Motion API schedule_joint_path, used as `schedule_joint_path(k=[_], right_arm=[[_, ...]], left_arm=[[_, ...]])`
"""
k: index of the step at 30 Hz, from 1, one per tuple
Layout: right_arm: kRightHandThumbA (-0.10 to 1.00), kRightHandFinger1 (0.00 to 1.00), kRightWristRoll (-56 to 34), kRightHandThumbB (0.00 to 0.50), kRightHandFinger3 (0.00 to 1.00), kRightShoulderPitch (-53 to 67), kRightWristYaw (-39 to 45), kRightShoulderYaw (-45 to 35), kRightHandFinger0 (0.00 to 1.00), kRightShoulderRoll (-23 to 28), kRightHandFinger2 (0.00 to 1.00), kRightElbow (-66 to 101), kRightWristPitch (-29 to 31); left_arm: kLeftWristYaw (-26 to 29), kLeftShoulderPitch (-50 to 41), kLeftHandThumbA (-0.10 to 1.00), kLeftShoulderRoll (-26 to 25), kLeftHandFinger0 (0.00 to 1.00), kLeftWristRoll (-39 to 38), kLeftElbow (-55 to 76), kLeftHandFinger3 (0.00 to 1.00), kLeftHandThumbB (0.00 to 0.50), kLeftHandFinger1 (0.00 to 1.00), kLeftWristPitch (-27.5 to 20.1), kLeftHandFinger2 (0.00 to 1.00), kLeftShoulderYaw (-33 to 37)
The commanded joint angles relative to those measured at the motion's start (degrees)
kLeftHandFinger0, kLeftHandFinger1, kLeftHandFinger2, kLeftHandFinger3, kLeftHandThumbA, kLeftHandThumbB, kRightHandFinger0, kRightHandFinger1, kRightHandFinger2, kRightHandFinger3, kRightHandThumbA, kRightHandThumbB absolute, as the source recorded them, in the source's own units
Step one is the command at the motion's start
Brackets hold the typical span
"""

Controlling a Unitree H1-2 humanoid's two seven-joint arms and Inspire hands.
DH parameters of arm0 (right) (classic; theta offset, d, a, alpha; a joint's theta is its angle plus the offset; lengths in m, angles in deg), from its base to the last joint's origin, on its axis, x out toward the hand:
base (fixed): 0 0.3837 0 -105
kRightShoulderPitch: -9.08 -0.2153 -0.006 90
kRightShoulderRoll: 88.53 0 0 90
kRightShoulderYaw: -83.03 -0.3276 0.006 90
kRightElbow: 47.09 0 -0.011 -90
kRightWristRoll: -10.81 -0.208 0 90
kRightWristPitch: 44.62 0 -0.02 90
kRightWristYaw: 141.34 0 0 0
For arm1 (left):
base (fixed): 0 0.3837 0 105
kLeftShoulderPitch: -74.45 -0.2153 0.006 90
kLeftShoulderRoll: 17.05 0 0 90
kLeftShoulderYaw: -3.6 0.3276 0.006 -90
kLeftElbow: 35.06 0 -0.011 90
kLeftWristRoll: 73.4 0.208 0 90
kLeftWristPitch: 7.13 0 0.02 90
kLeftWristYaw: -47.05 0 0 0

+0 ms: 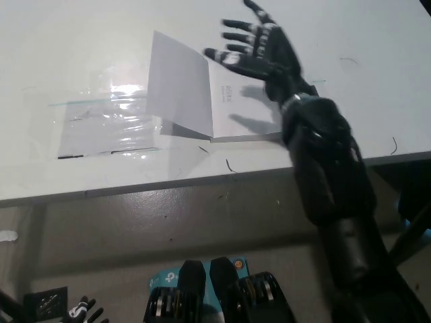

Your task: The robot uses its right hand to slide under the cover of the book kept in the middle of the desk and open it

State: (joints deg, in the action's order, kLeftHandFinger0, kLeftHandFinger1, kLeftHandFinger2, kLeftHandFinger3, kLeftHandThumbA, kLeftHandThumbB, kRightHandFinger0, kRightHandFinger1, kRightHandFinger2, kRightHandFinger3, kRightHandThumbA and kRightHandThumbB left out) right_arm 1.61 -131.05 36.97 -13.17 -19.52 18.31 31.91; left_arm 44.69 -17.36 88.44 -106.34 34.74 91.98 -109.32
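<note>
A thin white book [202,101] lies open near the front edge of the white desk [81,40], its spine running roughly front to back. The front cover [178,91], plain white on its inner face, stands folded over to the left, tilted up off the desk surface rather than lying flat. The exposed right-hand page [232,108] lies flat and carries small printed text, too small to read; part of it is hidden and shadowed.
</note>
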Motion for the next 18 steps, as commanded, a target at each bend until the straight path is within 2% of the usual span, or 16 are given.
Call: schedule_joint_path(k=[1, 2, 4, 7, 11, 13, 14, 18], right_arm=[[1.00, 0.72, -34.7, 0.221, 0.98, 4.3, -9.4, -8.0, 0.79, 3.4, 0.71, 28.8, -13.5], [1.00, 0.72, -36.9, 0.213, 1.00, 7.1, -10.7, -8.9, 0.80, 4.5, 0.72, 31.2, -13.5], [1.00, 0.72, -39.3, 0.215, 0.97, 10.3, -11.4, -10.0, 0.79, 5.5, 0.71, 33.8, -13.5], [1.00, 0.72, -41.4, 0.192, 0.97, 14.5, -11.4, -12.3, 0.79, 6.5, 0.71, 36.9, -13.5], [1.00, 0.73, -45.3, 0.185, 0.97, 18.7, -12.8, -15.0, 0.79, 7.0, 0.71, 38.8, -13.5], [1.00, 0.78, -45.5, 0.153, 1.00, 22.3, -11.0, -17.9, 0.85, 6.9, 0.80, 38.8, -13.5], [1.00, 0.74, -46.2, 0.170, 1.00, 23.1, -11.8, -18.6, 0.81, 6.7, 0.76, 38.7, -13.5], [1.00, 0.70, -46.7, 0.190, 0.96, 26.1, -10.7, -21.1, 0.77, 6.2, 0.70, 38.9, -13.5]], left_arm=[[-0.9, -1.1, 0.88, 0.6, 0.74, -1.7, 0.8, 0.87, 0.194, 0.75, -1.8, 0.79, -1.7], [-0.6, -1.1, 0.88, 0.5, 0.73, -1.5, 0.7, 0.87, 0.211, 0.75, -1.6, 0.78, -1.7], [-0.3, -1.2, 0.89, 0.6, 0.73, -1.2, 0.6, 0.83, 0.219, 0.76, -1.9, 0.77, -1.7], [-0.9, -1.3, 0.90, 0.8, 0.77, -1.9, 0.2, 0.87, 0.195, 0.77, -1.8, 0.79, -1.9], [-0.8, -1.7, 0.90, 1.2, 0.77, -2.4, 0.5, 0.87, 0.180, 0.76, -1.8, 0.79, -2.4], [-1.5, -1.8, 0.89, 1.1, 0.77, -2.3, -0.2, 0.89, 0.190, 0.77, -2.4, 0.82, -2.3], [-1.5, -1.8, 0.89, 1.1, 0.77, -2.3, -0.5, 0.89, 0.183, 0.77, -2.6, 0.82, -2.4], [-1.2, -1.9, 0.89, 1.5, 0.79, -2.4, -0.5, 0.89, 0.175, 0.77, -2.6, 0.83, -2.6]])
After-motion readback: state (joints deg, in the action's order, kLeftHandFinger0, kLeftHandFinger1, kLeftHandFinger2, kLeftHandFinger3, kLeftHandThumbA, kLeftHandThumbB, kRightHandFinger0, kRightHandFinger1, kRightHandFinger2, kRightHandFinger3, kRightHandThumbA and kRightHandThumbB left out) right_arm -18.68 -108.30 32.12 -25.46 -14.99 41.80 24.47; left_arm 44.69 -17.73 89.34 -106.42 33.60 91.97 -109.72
